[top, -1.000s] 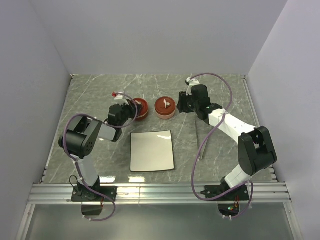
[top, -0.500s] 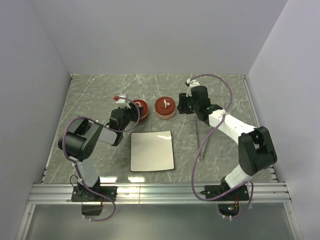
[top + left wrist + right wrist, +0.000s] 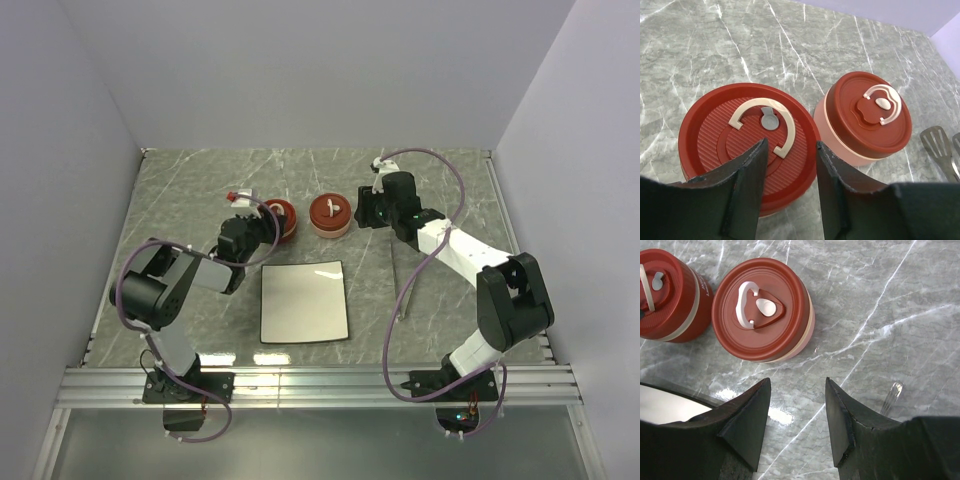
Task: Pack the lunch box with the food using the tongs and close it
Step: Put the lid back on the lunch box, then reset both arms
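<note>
- I see none of the food. The white square plate in the middle of the grey marbled table is bare, so I judge that the pieces are already packed.
- The lunch box has two parts, and both stand just beyond the plate, close beside each other.
- On the left is the round container with the ribbed red lid, and on the right the round pink container with the smooth red lid.
- Each has its lid on, so I judge the closing done or nearly done. Whether the lids sit tight I cannot tell.
- The left gripper hangs over the near edge of the ribbed lid with its jaws apart. It grasps nothing, and the white handle lies free beyond its fingertips.
- The right gripper hovers to the right of the pink container, also released, with only bare table between its jaws.
- The long thin silver-grey metal tongs lie flat on the table to the right of the plate, partly under the right arm, in no gripper.
- Their long axis runs from near to far. The flat spatula tips point far and end near the pink container, on its right, and the joined end points to the near edge.
</note>
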Tool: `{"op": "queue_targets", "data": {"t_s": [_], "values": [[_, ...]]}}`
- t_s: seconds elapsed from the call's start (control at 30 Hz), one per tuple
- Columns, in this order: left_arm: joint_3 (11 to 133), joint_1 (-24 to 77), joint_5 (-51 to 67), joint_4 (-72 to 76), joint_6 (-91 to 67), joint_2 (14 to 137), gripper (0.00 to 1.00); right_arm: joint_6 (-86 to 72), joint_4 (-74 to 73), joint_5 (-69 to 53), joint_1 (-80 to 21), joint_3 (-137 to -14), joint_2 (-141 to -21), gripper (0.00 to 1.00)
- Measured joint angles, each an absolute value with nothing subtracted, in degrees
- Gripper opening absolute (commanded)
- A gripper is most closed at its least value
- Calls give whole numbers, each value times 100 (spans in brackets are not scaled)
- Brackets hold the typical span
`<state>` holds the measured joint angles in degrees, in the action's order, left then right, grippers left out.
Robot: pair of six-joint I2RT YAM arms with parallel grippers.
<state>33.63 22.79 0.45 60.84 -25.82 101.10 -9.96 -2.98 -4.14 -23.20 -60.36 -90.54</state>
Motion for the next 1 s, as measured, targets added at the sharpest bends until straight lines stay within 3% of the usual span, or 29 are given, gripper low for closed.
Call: {"op": "queue_targets", "data": {"t_s": [0.77,1.0], "values": [[2829,2248,-869,5378,-2176,8444,55,-1000,-252,-342,-2320,-5887,-8947,56],[2552,1162,-602,5527,-2510,8099,55,-1087,-248,-259,-2204,-5717,-8936,56]]}}
